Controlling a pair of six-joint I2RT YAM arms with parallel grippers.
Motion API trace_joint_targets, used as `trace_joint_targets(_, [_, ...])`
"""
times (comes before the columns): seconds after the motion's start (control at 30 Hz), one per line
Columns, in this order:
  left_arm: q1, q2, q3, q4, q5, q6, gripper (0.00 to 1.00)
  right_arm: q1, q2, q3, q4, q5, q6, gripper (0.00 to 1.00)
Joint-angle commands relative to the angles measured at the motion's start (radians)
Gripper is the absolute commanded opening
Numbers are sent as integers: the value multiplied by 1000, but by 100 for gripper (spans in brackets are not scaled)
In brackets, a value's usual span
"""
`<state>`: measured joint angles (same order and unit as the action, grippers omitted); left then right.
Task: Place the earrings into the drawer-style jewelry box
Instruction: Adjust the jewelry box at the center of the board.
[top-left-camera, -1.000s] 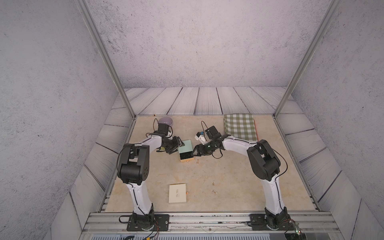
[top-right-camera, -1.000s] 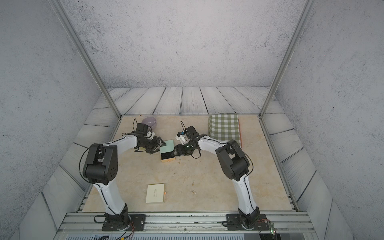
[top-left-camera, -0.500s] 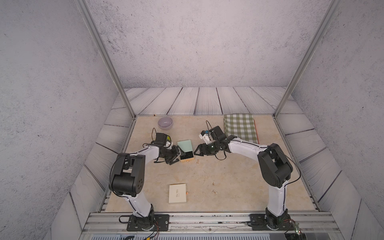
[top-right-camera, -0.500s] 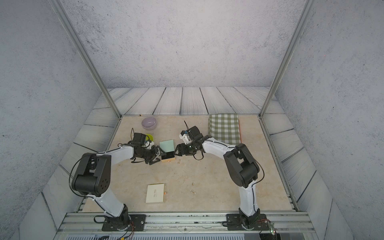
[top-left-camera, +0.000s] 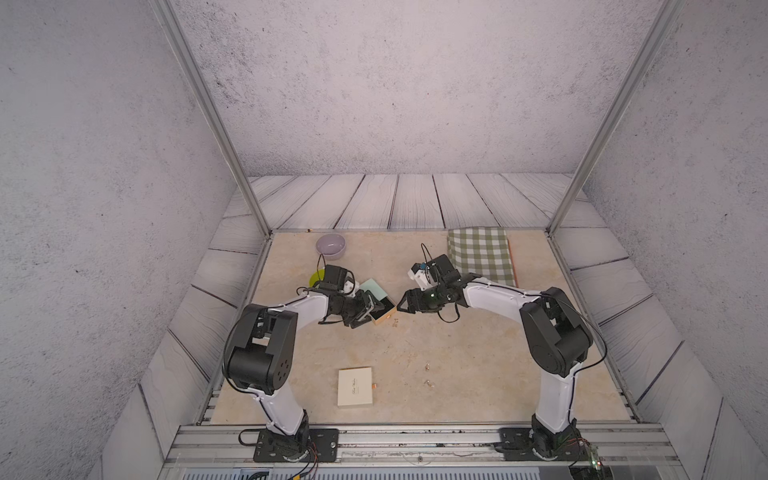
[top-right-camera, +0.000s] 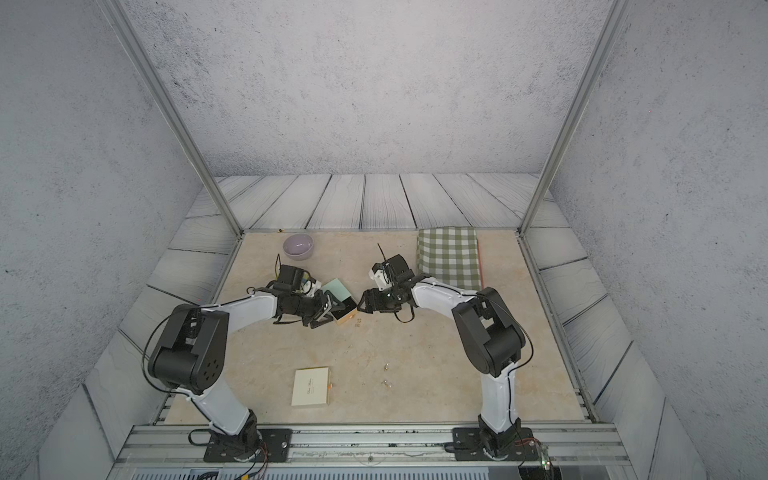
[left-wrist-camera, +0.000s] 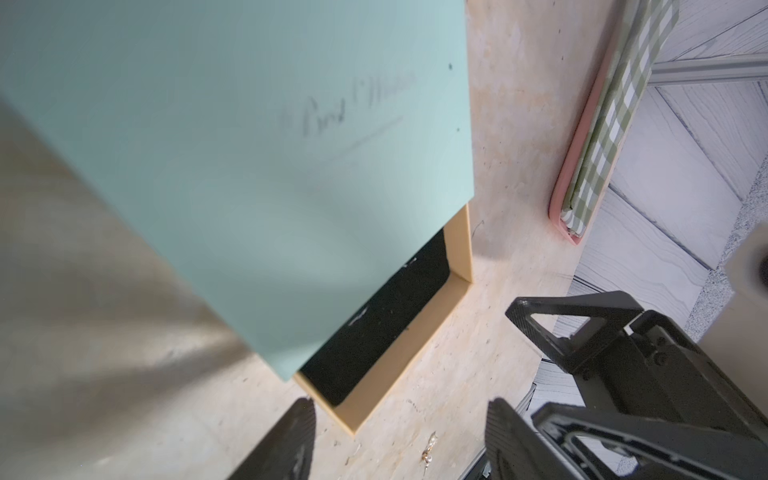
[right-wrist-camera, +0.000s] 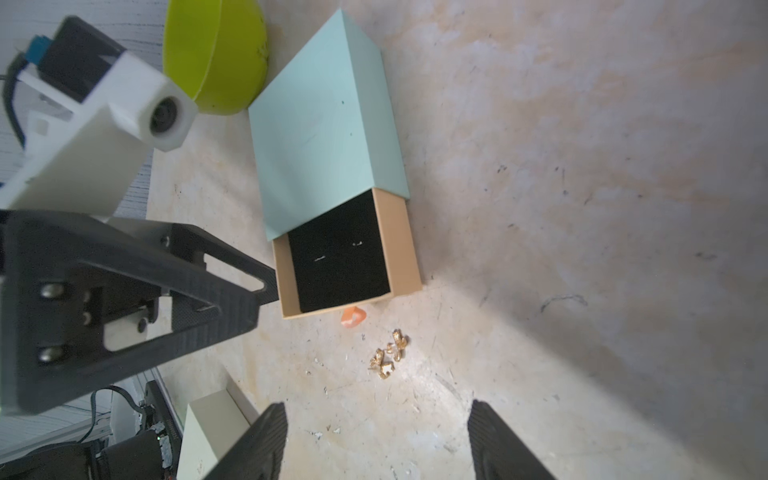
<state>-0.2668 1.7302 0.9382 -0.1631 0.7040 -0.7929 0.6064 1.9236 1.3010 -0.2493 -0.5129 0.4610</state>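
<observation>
Grey speckled walls close in a beige table (top-left-camera: 457, 365), its far corner covered by one folded green checked cloth (top-left-camera: 482, 255). Two arms reach inward. The left gripper (left-wrist-camera: 399, 436) stands open and empty at the drawer's corner; only its two fingertips show in the left wrist view. The right gripper (right-wrist-camera: 376, 440) is likewise open and empty, hovering near the earrings.

Two flat boxes: the mint jewelry box (right-wrist-camera: 328, 137), its tan drawer (right-wrist-camera: 399, 245) slid partly out with a black lining, the back half hidden under the sleeve, and a closed cream box (top-left-camera: 354, 386) nearer the front. Two bowls: a lilac bowl (top-left-camera: 331, 244) and a lime bowl (right-wrist-camera: 212, 54), mostly hidden behind the left arm from above.

Two gold earrings (right-wrist-camera: 388, 353) lie on the table just outside the drawer's open end, beside a small orange tab (right-wrist-camera: 353, 318). Two more tiny glinting pieces (top-left-camera: 428, 375) sit further forward, too small to make out.
</observation>
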Motion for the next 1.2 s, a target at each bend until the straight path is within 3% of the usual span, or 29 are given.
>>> trace_joint_targets(0.0, [-14,26,20,30,-1,-15,68,1,-34,-16,2,8,-23,71])
trace_joint_targets(0.27, [-25,54,52,24,-24,16,68,2,-35,-50,26,-67,-48,68])
trace_joint_targets(0.5, [-45,26,66,-34,-73,88,68,1,-70,-77,27,-71,-95,71])
trace_joint_targets(0.6, [-61,-5,88,-123,-108,145,67,0,-107,-88,-12,-35,-123,76])
trace_joint_targets(0.7, [-90,-89,107,-288,-240,249,65,-3,-171,-141,-37,33,-147,88])
trace_joint_targets(0.77, [-126,-132,131,-399,-337,310,63,-10,-223,-203,-36,73,-152,99])
trace_joint_targets(0.93, [-253,-173,154,-479,-447,326,52,-55,-326,-330,-22,135,-144,99])
trace_joint_targets(1.17, [-380,-40,321,-573,-547,307,39,-147,-405,-425,41,140,-92,99])
